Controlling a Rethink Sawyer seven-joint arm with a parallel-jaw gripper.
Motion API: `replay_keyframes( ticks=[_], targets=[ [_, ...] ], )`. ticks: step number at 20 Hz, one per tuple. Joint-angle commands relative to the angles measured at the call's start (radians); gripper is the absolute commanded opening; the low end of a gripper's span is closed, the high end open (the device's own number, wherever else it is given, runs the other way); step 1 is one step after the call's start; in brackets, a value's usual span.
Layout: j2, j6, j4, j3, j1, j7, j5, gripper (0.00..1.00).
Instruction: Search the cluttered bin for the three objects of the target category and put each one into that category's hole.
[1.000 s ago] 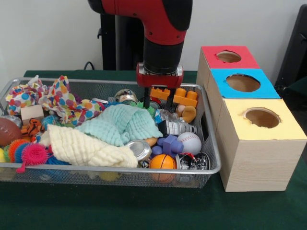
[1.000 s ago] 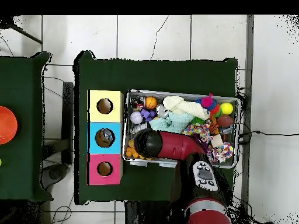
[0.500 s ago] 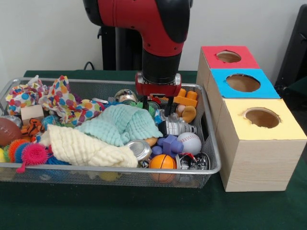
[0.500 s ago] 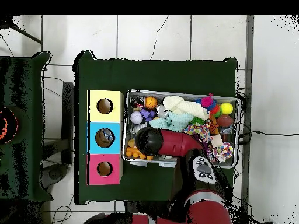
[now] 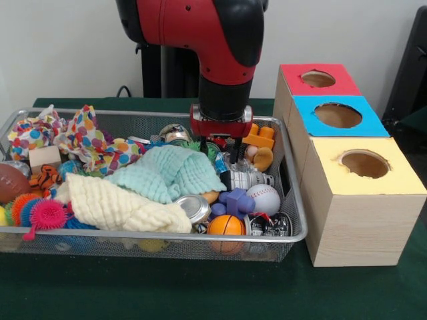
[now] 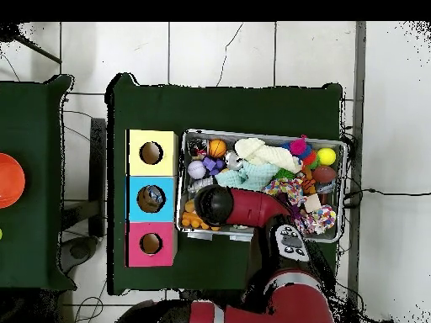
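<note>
My gripper is down inside the wire mesh bin, at its far right part, just behind the mint green cloth. Its two dark fingers stand apart, open, around small clutter that I cannot make out. An orange toy block lies just right of the gripper. Beside the bin stand three boxes with holes: red, blue and yellow. In the overhead view the arm hides the gripper; the yellow, blue and red boxes line up left of the bin.
The bin's near right corner holds a baseball, a basketball, a purple block and a silver can. A cream cloth, a polka-dot cloth, spiky balls and a football fill the left.
The gripper has come down lower into the bin, its fingers still apart. The bin's contents look unmoved.
</note>
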Motion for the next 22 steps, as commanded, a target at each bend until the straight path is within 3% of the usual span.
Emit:
replay_keyframes(
  ticks=[1, 8, 9, 22],
  targets=[
    [0.048, -0.061, -0.064, 0.057, 0.011, 0.101, -0.027, 1.0],
    [0.056, -0.081, -0.071, 0.046, 0.024, 0.112, -0.031, 1.0],
    [0.056, -0.098, -0.072, 0.041, 0.029, 0.115, -0.035, 0.0],
    [0.049, -0.088, -0.071, 0.036, 0.031, 0.104, -0.027, 0.0]
  ],
)
